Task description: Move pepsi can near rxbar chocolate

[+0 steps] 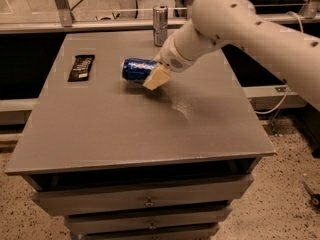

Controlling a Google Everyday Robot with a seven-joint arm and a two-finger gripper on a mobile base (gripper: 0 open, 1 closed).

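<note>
The pepsi can (136,69) is blue and lies on its side, held by my gripper (156,72), which is shut on its right end, just above the grey table top (125,129). One tan finger (157,78) shows in front of the can. The rxbar chocolate (81,67), a flat black bar with white lettering, lies on the table's left side, a short way left of the can. My white arm reaches in from the upper right.
A plain silver can (160,18) stands upright at the table's back edge, just behind the gripper. Drawers (145,201) sit under the table top. A glass rail and speckled floor surround the table.
</note>
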